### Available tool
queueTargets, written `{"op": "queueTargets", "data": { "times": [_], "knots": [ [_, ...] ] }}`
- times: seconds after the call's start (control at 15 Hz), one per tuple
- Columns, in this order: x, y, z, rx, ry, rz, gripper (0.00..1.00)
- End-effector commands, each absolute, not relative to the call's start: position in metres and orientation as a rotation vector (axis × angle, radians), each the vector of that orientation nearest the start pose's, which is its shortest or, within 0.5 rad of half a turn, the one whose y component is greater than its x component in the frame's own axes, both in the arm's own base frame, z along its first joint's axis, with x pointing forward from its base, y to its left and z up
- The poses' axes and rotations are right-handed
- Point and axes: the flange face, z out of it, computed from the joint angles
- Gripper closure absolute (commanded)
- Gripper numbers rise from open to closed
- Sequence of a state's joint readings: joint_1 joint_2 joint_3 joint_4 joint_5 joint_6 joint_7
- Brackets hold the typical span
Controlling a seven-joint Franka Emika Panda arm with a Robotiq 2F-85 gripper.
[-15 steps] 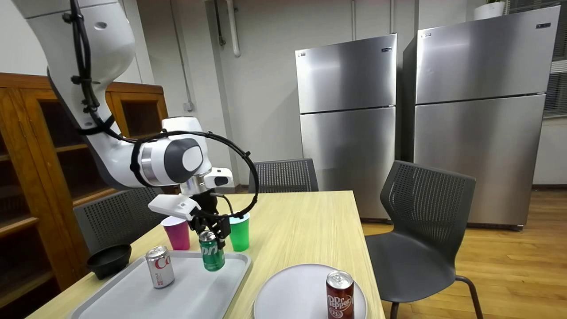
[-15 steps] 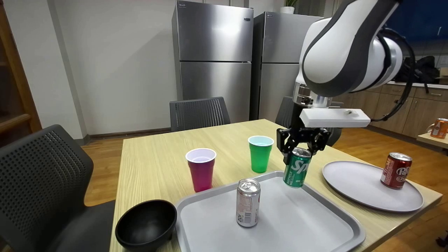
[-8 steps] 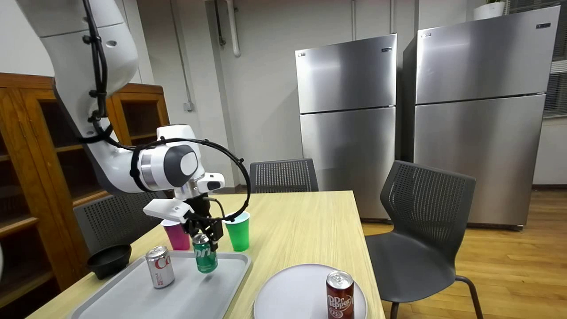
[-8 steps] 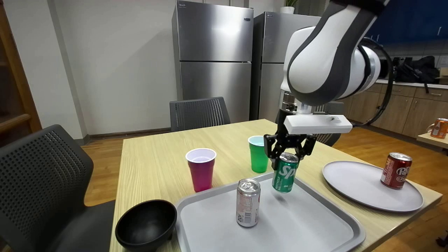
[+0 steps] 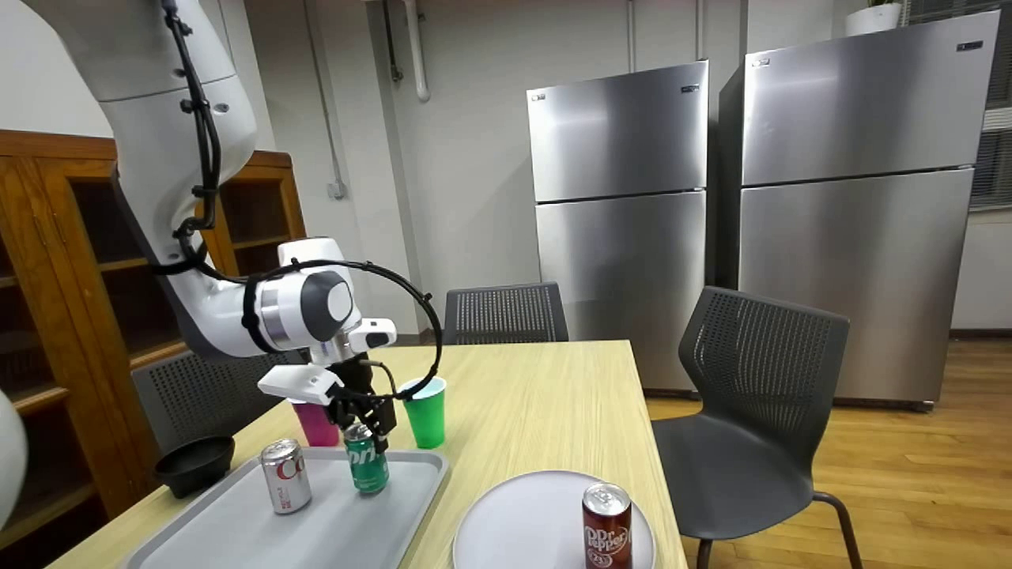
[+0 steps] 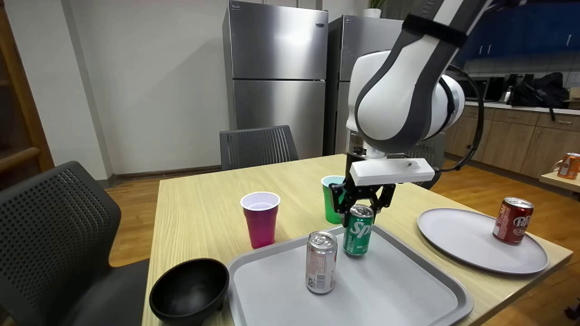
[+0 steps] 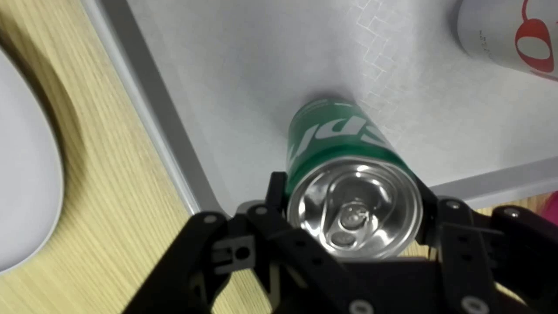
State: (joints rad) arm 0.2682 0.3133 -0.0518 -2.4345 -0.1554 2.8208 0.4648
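Note:
My gripper (image 7: 352,205) is shut on a green Sprite can (image 7: 340,131), with a finger pressed to each side near its silver top. In both exterior views the Sprite can (image 6: 358,235) stands upright at the back corner of a grey tray (image 6: 398,290). Its base is at or just over the tray's surface; whether it touches, I cannot tell. A silver Diet Coke can (image 6: 321,262) stands on the same tray, a short way off, and part of this Diet Coke can (image 7: 510,39) shows at the wrist view's top right.
Just behind the gripper is a green cup (image 6: 331,208), with a purple cup (image 6: 261,222) beside the tray. A black bowl (image 6: 189,292) sits at the tray's side. Across from it, a round plate (image 6: 457,231) bears a Dr Pepper can (image 6: 513,222). Chairs (image 5: 759,395) surround the table.
The arm has lowered and shifted toward the Diet Coke can, carrying the Sprite can down to the tray's surface or nearly so. Its grip looks the same throughout; the other objects stayed put.

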Motion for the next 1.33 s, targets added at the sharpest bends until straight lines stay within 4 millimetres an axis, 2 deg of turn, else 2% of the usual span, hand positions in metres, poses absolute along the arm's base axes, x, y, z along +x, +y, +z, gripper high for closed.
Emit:
{"op": "queueTargets", "data": {
  "times": [0.0,0.07,0.13,0.2,0.27,0.4,0.8,1.27],
  "knots": [
    [0.493,0.119,0.183,-3.197,0.178,-0.153,0.61],
    [0.494,0.119,0.182,-3.199,0.173,-0.151,0.61],
    [0.494,0.119,0.183,-3.198,0.165,-0.141,0.11],
    [0.493,0.119,0.186,-3.199,0.146,-0.146,0.1],
    [0.493,0.119,0.191,-3.198,0.142,-0.153,0.04],
    [0.492,0.117,0.204,-3.185,0.133,-0.186,0.0],
    [0.492,0.107,0.241,-3.177,0.143,-0.263,0.0],
    [0.476,0.077,0.277,-3.187,0.1,-0.322,0.0]
  ]
}}
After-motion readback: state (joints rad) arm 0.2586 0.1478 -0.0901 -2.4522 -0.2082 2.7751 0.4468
